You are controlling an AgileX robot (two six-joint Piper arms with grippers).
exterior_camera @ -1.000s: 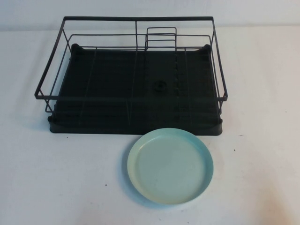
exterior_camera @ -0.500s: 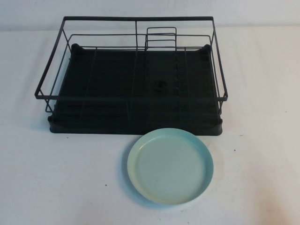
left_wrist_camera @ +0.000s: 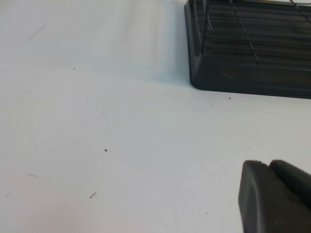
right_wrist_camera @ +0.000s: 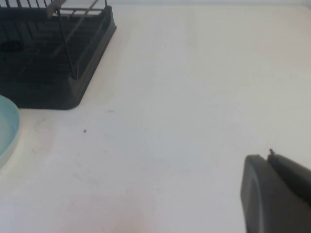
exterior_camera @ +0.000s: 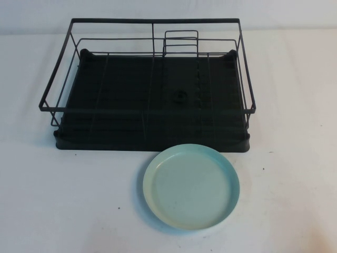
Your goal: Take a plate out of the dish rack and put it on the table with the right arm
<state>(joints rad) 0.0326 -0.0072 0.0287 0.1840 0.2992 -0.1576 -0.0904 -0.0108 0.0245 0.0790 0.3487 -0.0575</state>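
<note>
The pale teal plate lies flat on the white table, just in front of the black wire dish rack, whose ridged tray holds no dishes. Neither arm shows in the high view. In the right wrist view my right gripper hovers over bare table, fingers pressed together and holding nothing, well away from the plate's edge and the rack's corner. My left gripper is likewise shut and empty over the table, off the rack's other front corner.
A small wire holder loop stands at the rack's back wall, and a round knob sits in its tray. White table stretches to both sides of the rack and plate, with a few tiny dark specks.
</note>
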